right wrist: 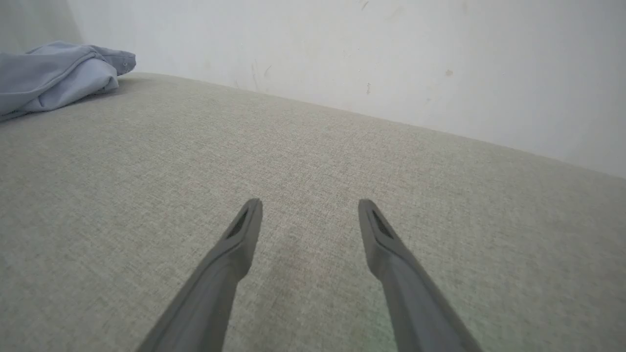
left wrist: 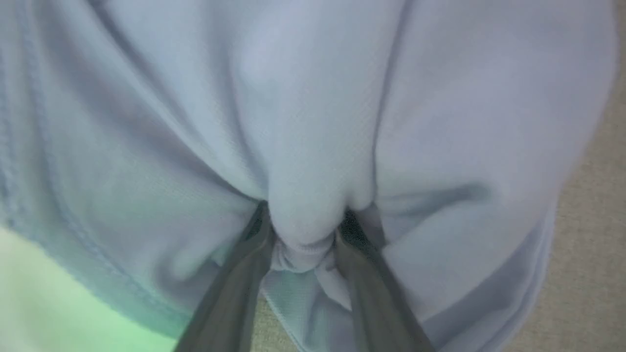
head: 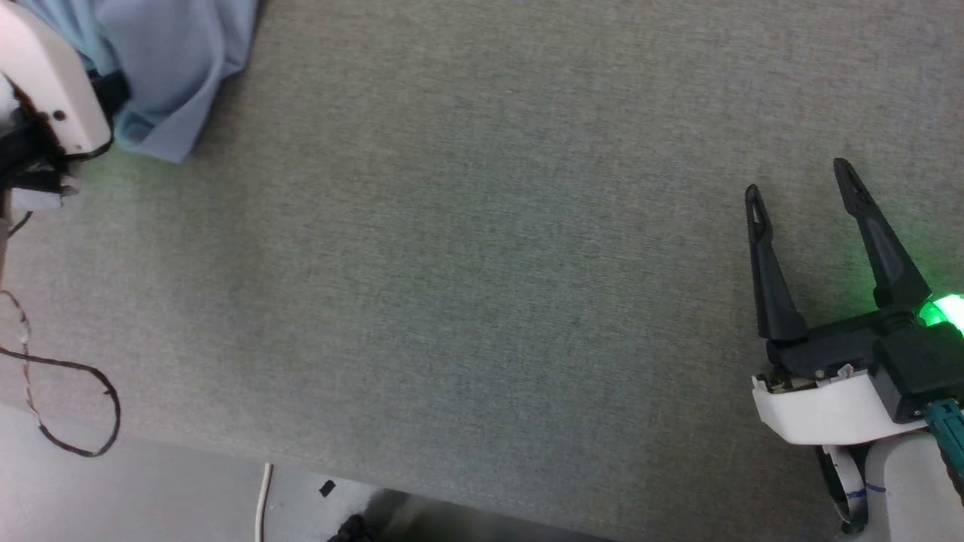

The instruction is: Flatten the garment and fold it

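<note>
The garment (head: 173,60) is a bunched heap of light blue cloth at the far left of the grey fabric surface; it also lies at the far left in the right wrist view (right wrist: 54,73). My left arm's pale wrist housing (head: 45,90) sits against the heap and hides its fingers. In the left wrist view the garment (left wrist: 303,98) spreads across the frame. There my left gripper (left wrist: 303,215) is closing on a gathered fold that fills the gap between its two fingers. My right gripper (head: 798,179) hovers open at the right, far from the cloth, with nothing between its fingers (right wrist: 309,203).
The grey fabric surface (head: 452,263) stretches between the two arms. Its front edge runs along the bottom, with floor and a white cable (head: 263,497) below. A thin dark wire loop (head: 75,406) hangs at the lower left. A white wall (right wrist: 342,49) backs the surface.
</note>
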You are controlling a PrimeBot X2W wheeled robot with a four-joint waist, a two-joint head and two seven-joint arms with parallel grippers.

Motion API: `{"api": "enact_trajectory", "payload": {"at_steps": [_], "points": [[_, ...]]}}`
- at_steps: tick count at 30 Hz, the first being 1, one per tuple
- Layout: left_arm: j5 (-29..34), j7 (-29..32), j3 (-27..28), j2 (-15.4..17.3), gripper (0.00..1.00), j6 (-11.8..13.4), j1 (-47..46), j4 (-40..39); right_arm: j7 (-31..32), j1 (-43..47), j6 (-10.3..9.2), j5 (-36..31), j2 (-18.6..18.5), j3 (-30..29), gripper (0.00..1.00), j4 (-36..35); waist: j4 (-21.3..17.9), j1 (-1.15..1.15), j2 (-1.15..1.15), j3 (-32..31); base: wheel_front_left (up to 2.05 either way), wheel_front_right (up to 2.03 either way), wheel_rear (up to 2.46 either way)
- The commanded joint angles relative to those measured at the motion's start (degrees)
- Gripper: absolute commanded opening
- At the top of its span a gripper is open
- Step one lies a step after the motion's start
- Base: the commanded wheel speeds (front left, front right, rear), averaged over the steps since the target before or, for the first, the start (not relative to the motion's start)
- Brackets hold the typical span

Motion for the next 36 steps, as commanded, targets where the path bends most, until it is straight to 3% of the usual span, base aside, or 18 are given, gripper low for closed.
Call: {"api": "enact_trajectory", "payload": {"at_steps": [1, 7, 11, 14, 21, 28, 36], "points": [[-0.6, -0.5, -1.8, -2.2, 0.00, -0.4, 1.6, 0.6, -0.6, -1.1, -0.11, -0.4, 0.2, -0.2, 1.00, 0.3, -1.2, 0.02, 0.00, 0.5, 0.00, 0.00, 0.00], [0.5, -10.6, -3.1, 1.1, 0.00, -0.4, 2.0, 2.2, -1.9, -1.3, -0.11, 0.3, 0.6, -0.7, 1.00, 3.3, -1.7, 0.02, 0.00, -4.3, 0.00, 0.00, 0.00], [1.0, -24.2, -0.4, 2.7, 0.00, -0.3, 0.9, 3.4, -2.8, -1.2, -0.11, 1.1, 0.8, -1.8, 1.00, 6.5, -2.6, 0.02, 0.00, -9.7, 0.00, 0.00, 0.00], [4.5, -33.0, -0.2, 3.8, 0.00, 0.1, -0.3, 5.0, -3.3, -0.6, -0.11, 6.3, 0.9, -4.5, 1.00, 9.0, -3.3, 0.02, 0.00, -14.7, 0.00, 0.00, 0.00], [10.5, -47.7, -1.0, 4.6, 0.00, 1.4, -2.3, 4.9, -3.7, 1.8, -0.11, 9.9, 0.9, -4.7, 1.00, 12.9, -6.2, 0.02, 0.00, -25.7, 0.00, 0.00, 0.00], [15.5, -51.8, -3.1, 2.1, 0.00, 1.7, -1.9, -3.3, -3.8, 4.4, -0.11, 11.8, 0.9, -4.3, 1.00, 13.4, -10.2, 0.02, 0.00, -32.2, 0.00, 0.00, 0.00], [14.1, -52.1, -3.8, -6.3, 0.00, 2.3, 4.5, -17.4, -3.8, 5.7, -0.11, 12.1, 0.9, -4.3, 1.00, 13.0, -16.2, 0.02, 0.00, -33.6, 0.00, 0.00, 0.00]]}}
